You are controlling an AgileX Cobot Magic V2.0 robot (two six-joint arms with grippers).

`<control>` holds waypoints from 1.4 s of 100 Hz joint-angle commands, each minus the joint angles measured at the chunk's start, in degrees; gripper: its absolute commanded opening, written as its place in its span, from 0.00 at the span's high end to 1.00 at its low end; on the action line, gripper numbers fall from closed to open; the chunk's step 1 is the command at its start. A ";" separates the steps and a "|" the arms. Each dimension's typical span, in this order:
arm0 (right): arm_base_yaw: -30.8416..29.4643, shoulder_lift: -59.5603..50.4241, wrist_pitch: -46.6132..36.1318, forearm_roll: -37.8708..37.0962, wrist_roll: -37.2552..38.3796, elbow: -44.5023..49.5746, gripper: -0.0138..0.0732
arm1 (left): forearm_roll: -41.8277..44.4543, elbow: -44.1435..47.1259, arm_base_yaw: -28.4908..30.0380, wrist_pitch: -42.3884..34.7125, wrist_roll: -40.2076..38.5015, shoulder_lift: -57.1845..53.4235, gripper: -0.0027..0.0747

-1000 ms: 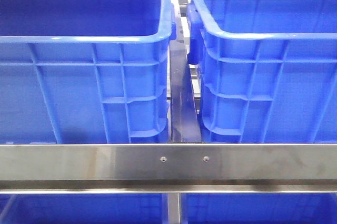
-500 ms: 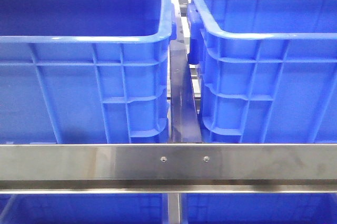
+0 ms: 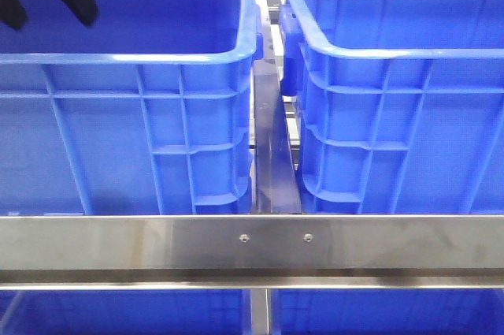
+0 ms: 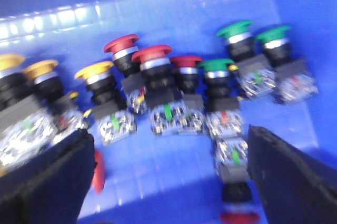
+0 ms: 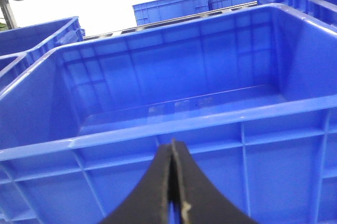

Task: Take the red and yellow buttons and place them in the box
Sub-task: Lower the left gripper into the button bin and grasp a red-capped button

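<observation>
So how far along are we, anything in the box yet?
Nothing looks placed: the box shows empty in the right wrist view. The left gripper hangs open over the red and yellow buttons, holding nothing. The right gripper is shut outside the box. Picking and placing remain.

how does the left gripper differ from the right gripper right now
The left gripper is open, fingers spread wide; the right gripper is shut, fingers pressed together. The left hangs inside a crate over push buttons; the right sits outside a crate that looks empty. Both hold nothing.
</observation>
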 commanded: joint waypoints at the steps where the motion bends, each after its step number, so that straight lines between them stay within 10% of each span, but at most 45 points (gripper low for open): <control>1: 0.00 -1.46 -5.07 -0.43 -0.11 -1.12 0.92 | -0.61 -3.75 -0.61 -1.82 -0.69 1.28 0.25; 84: 0.00 -1.46 -5.07 -0.43 -0.11 -1.12 0.92 | -0.61 -7.48 -0.61 -2.71 -0.69 15.64 0.28; 129: 0.00 -1.46 -5.07 -0.43 -0.11 -1.12 0.92 | -0.38 -7.48 -0.61 -2.71 -0.69 14.94 0.97; 140: 0.00 -1.46 -5.07 -0.43 -0.11 -1.12 0.92 | -0.38 -7.48 -0.63 -2.60 -0.45 12.58 0.99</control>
